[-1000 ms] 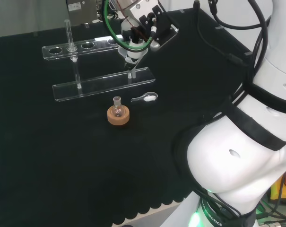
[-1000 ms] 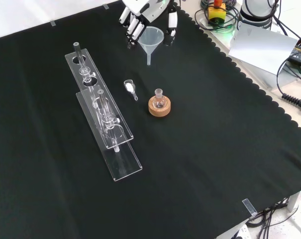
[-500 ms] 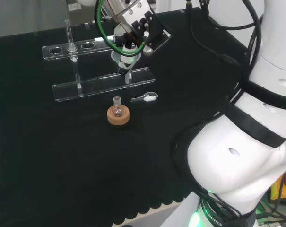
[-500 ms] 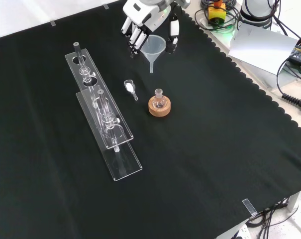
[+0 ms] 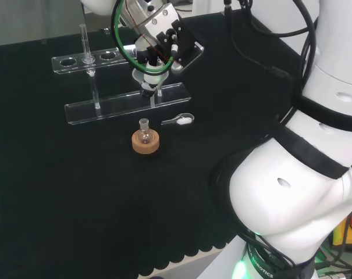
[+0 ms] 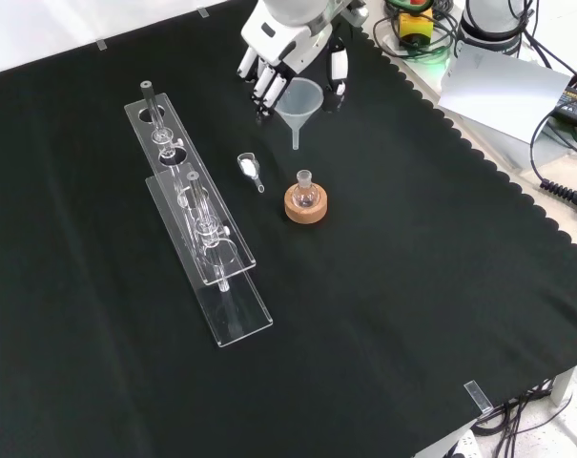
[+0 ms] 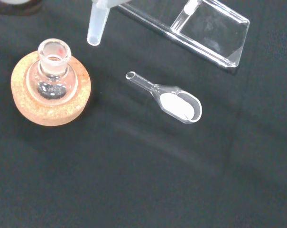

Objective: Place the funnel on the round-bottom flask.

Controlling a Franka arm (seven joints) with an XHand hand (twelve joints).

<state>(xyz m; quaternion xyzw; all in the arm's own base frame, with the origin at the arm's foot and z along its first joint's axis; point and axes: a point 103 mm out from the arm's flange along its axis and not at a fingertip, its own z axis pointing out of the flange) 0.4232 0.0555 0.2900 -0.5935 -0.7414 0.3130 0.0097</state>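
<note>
Front view: hand (image 6: 286,43) pinches funnel (image 6: 298,101) aloft, stem down, above and beyond the flask (image 6: 305,190).

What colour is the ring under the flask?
Light tan cork ring, seen best in the wrist view.

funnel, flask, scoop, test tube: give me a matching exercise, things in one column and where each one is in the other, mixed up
Things:
1. funnel
2. round-bottom flask
3. glass scoop
4. test tube

Places or states:
A. lying flat on the black cloth, white powder in its bowl
B. standing upright in the clear rack
C. held in the fingers of the hand, off the cloth, spout pointing down
D. sitting on the cork ring

Pairs: 1-C, 2-D, 3-A, 4-B
</note>
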